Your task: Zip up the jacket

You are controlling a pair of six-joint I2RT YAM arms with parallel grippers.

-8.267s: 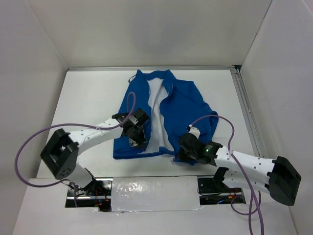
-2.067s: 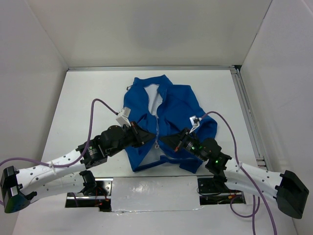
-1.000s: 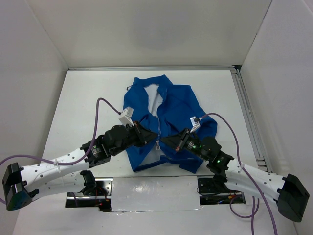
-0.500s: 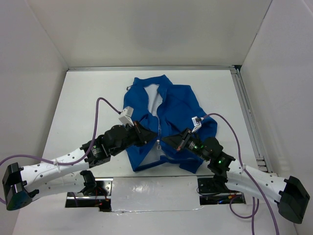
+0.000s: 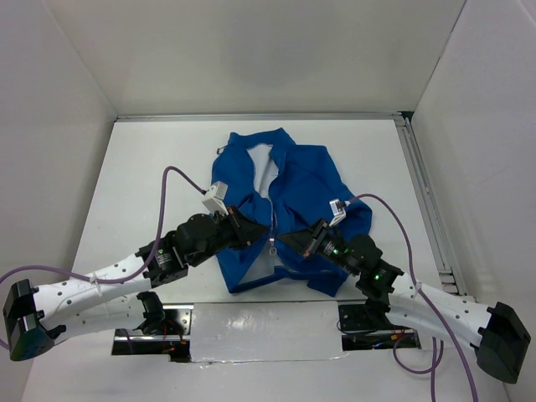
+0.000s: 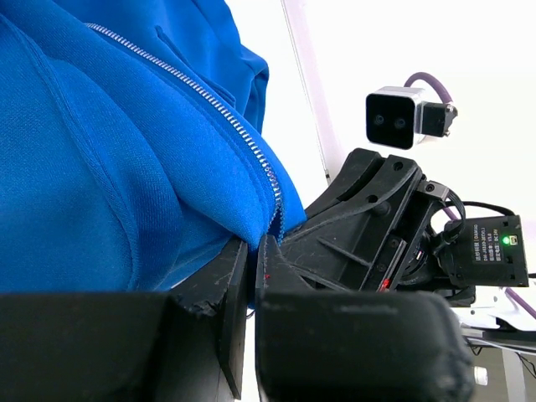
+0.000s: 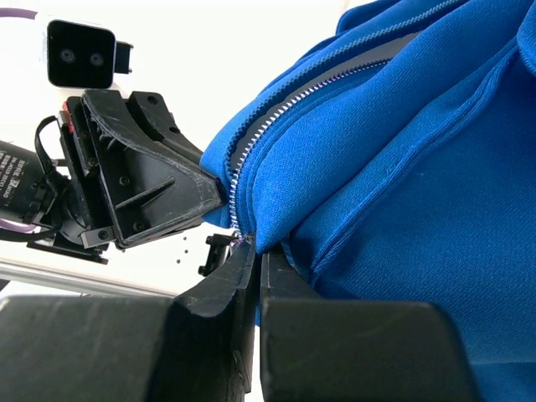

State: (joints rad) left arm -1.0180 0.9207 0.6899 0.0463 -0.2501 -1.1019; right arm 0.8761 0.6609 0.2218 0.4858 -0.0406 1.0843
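Top: jacket (image 5: pixel 295 186) lies mid-table (image 5: pixel 151 167), collar far. Left gripper (image 5: pixel 249 237) and right gripper (image 5: pixel 289 241) meet at its lower front, flanking the zipper (image 5: pixel 273 213).
Left wrist: fingers (image 6: pixel 234 301) pinched narrow on the jacket edge by the zipper.
Right wrist: fingers (image 7: pixel 239 285) pinched narrow on the other edge.

Blue jacket (image 5: pixel 310 180), apparently rumpled, on white table (image 5: pixel 151 167)

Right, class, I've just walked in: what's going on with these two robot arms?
Two robot arms are working on a blue jacket that lies on the white table. The left hand and the right hand face each other low on the front, either side of the zipper. Each is shut on a fabric edge beside the teeth. Near the collar the front lies open, showing white lining, so the zipping is not finished.
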